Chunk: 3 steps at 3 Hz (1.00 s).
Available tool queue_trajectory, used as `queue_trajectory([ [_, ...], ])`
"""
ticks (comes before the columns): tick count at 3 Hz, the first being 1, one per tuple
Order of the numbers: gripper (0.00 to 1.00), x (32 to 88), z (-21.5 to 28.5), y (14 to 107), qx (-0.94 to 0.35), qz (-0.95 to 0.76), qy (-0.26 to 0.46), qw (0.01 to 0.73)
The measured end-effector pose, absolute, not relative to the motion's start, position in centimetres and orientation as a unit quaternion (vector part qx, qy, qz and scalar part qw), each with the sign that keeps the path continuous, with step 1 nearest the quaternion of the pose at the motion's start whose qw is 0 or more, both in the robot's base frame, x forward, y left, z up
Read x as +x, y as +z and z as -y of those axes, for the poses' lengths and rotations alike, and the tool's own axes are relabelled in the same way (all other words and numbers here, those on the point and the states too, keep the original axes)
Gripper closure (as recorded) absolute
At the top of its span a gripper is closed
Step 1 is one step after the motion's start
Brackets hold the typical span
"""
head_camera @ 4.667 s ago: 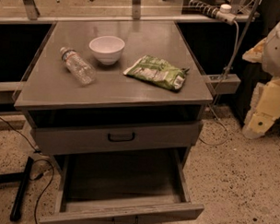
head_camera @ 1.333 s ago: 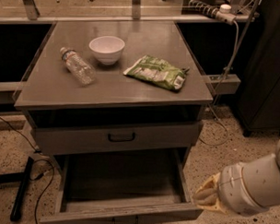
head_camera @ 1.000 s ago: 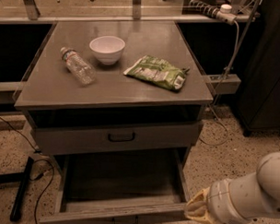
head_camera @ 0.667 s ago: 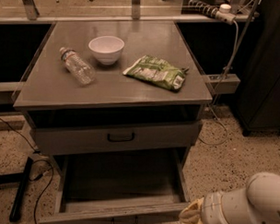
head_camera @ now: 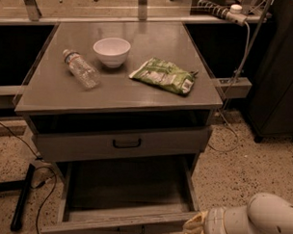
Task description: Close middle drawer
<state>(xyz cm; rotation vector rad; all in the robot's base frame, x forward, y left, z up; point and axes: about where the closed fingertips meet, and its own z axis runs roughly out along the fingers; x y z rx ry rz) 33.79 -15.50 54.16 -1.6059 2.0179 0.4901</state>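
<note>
- Middle drawer (head_camera: 129, 183) is pulled far out from under the table (head_camera: 152, 95), low in the view. Its deep plain box is open to the camera and its low front panel runs along the bottom edge.
- A small dark loop handle (head_camera: 130, 231) sits at the centre of that front panel, partly cut off by the frame.
- The gripper (head_camera: 194, 226) is at the drawer's right front corner, touching or just beside the end of the panel. Its jaws are closed.
- A pale, rounded arm (head_camera: 266, 222) reaches in behind it from the lower right.
- Directly above, the upper grey drawer (head_camera: 73, 146) sits nearly flush, with its own loop handle (head_camera: 126, 143) and a dark gap over it.
- On the table stand a white bowl (head_camera: 111, 51) and, just left of it, a clear plastic bottle (head_camera: 81, 68) lying on its side. A green snack bag (head_camera: 163, 75) lies to the right.
- A cable (head_camera: 243, 50) hangs down at the table's right, past a power strip (head_camera: 232, 86).
- A black bar (head_camera: 22, 196) lies on the speckled floor (head_camera: 231, 175), left of the drawer.
</note>
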Motion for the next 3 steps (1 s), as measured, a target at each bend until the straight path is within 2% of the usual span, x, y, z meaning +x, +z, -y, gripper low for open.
queue_trajectory([
  [3,1.0,34.7,14.3,49.6,-0.584,-0.751,0.17,0.259],
])
